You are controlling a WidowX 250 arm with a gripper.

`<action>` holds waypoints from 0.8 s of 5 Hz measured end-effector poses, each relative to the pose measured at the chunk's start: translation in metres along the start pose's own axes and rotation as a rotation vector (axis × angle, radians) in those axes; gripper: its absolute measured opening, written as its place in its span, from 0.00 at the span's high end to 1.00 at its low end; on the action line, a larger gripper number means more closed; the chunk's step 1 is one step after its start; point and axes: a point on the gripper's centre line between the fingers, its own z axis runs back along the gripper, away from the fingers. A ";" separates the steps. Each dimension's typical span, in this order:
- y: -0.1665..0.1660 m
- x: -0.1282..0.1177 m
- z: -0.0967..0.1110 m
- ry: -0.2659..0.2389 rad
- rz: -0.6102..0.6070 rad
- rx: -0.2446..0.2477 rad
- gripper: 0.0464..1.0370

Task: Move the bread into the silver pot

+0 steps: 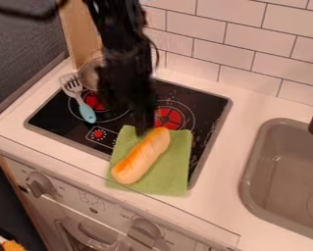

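The black gripper [143, 126] hangs over the stove, close to the upper end of the bread; whether it touches the bread, I cannot tell. The bread [140, 158], a long golden-brown loaf, lies diagonally on a green cloth [177, 169] at the stove's front right. A silver pot [89, 74] stands at the back left of the stove, largely hidden behind the arm.
A slotted spatula [87, 112] with a light blue handle lies on the left of the black stovetop [57, 120]. Tiled wall [253, 41] rises behind, with a wooden board [80, 29] at the back left. The grey sink [276, 171] and dark faucet are at right.
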 end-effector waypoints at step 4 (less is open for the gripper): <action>-0.033 0.001 -0.029 0.050 -0.051 -0.001 0.38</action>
